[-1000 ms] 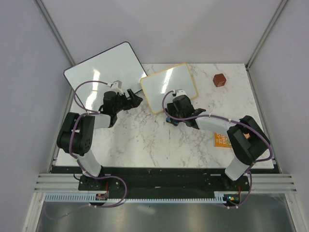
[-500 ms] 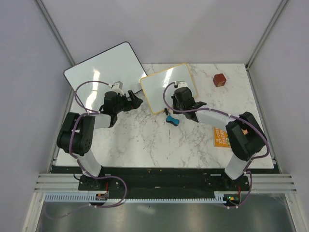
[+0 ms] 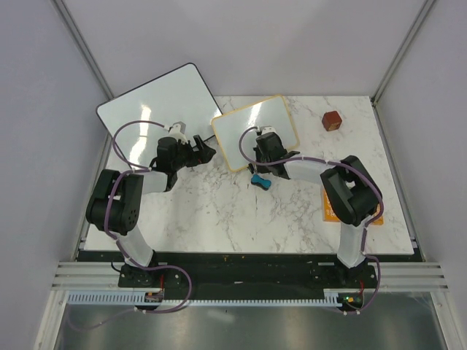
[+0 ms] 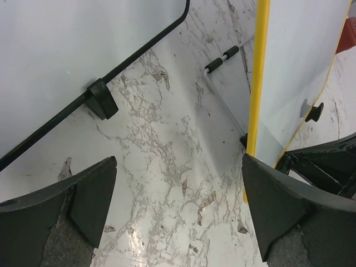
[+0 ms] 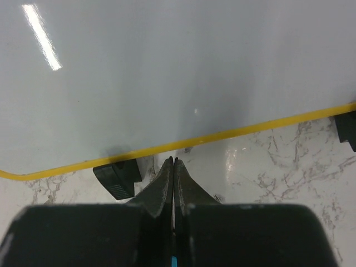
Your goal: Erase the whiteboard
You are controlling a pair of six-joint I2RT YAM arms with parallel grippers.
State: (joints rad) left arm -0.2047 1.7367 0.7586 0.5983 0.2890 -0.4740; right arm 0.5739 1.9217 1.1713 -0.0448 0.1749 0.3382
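We find the small rectangular whiteboard with the yellow-tan frame (image 3: 257, 130) sitting at the far middle of the marble table (image 3: 219, 219), beside a larger black-edged white board (image 3: 157, 108). The right gripper (image 5: 174, 162) is pinched tight on nothing, its tips at that frame's near edge, by a black foot (image 5: 117, 175). The left gripper (image 4: 178, 164) gapes wide and empty. A small blue eraser (image 3: 260, 180) lies on the marble close by.

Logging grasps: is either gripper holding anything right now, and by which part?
Nothing held: left gripper open and empty; right gripper shut on nothing.
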